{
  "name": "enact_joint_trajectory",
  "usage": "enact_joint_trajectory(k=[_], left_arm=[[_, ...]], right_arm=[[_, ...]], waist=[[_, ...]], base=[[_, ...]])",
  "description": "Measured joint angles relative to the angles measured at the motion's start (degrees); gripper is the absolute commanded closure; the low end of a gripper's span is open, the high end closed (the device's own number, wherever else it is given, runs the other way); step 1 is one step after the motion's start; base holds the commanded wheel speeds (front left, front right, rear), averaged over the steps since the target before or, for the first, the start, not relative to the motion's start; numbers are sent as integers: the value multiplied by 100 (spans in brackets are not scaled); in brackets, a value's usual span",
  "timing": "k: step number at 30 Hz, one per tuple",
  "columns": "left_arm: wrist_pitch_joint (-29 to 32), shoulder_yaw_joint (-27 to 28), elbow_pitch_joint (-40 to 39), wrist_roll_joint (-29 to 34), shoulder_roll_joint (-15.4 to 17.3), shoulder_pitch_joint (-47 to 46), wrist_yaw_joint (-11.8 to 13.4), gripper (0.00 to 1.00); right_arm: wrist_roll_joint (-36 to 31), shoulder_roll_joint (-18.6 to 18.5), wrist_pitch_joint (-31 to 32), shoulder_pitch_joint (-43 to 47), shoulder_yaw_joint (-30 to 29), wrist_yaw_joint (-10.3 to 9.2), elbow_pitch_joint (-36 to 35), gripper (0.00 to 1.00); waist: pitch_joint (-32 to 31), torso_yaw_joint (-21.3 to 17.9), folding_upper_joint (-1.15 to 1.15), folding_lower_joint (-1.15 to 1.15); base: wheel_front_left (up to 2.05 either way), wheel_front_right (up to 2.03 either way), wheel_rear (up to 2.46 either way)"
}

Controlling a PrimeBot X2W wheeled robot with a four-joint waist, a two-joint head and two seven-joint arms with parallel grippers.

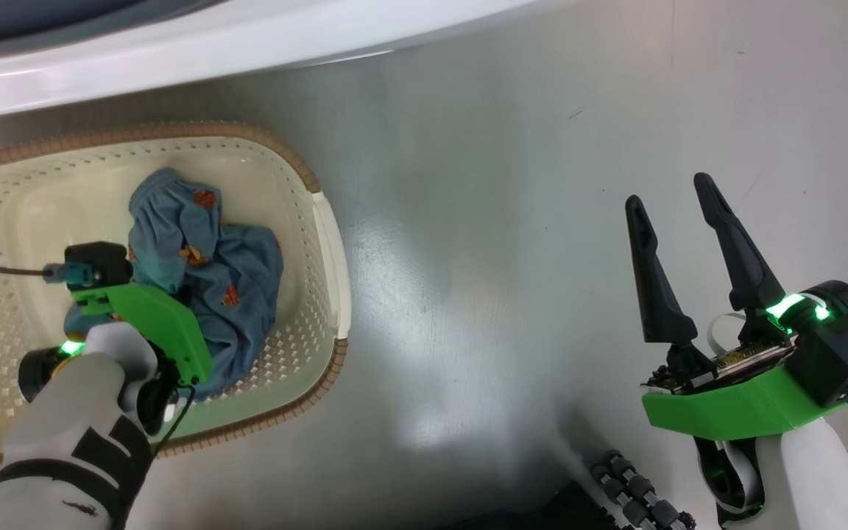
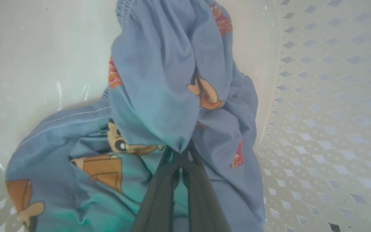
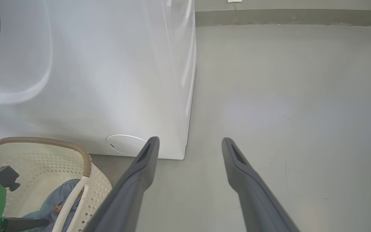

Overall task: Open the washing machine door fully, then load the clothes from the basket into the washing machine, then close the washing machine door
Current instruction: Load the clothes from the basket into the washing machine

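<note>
**Left gripper.** The left gripper (image 2: pixel 180 154) is inside the basket (image 1: pixel 285 160). Its two dark fingers (image 2: pixel 159 199) are pressed together, pinching a fold of the clothes (image 2: pixel 159 96) at the tips. In the left wrist view, the pinched fabric gathers into a ridge that runs straight up the view from the fingertips, in line with the fingers.

**Clothes.** The blue bundle lies on the basket floor, toward the end with the white handle (image 1: pixel 330 250). In the head view its long axis runs from the washing machine (image 1: pixel 174 44) side back toward the robot, tilted slightly to the robot's right. The printed figures face upward. An elastic-gathered edge is at the far end of the bundle.

**Basket.** The basket sits on the grey floor (image 1: pixel 505 221), just in front of the white machine panel. Its brown rim is close to that panel; contact cannot be confirmed. Its left end is cut off by the edge of the head view.

**Right gripper.** The right gripper (image 1: pixel 668 189) hangs over bare floor, well apart from the basket. Its fingers are spread wide and hold nothing. They point toward the lower front corner of the washing machine.
</note>
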Motion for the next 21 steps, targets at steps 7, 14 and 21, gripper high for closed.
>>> enact_joint_trajectory(k=[7, 14, 21], left_arm=[[-124, -190, -9, -70, 23, -46, 0, 100], [-427, -367, -120, -320, 29, 48, 0, 100], [-862, -520, -285, -402, 18, 477, 0, 100]], right_arm=[[0, 0, 0, -1, 2, 0, 9, 0], [16, 0, 0, -4, 7, 0, 113, 0], [49, -1, 0, -6, 14, 0, 222, 0]], waist=[[-28, 8, 0, 0], [-212, 49, 0, 0], [-515, 123, 0, 0]], base=[[0, 0, 0], [0, 0, 0], [0, 0, 0]])
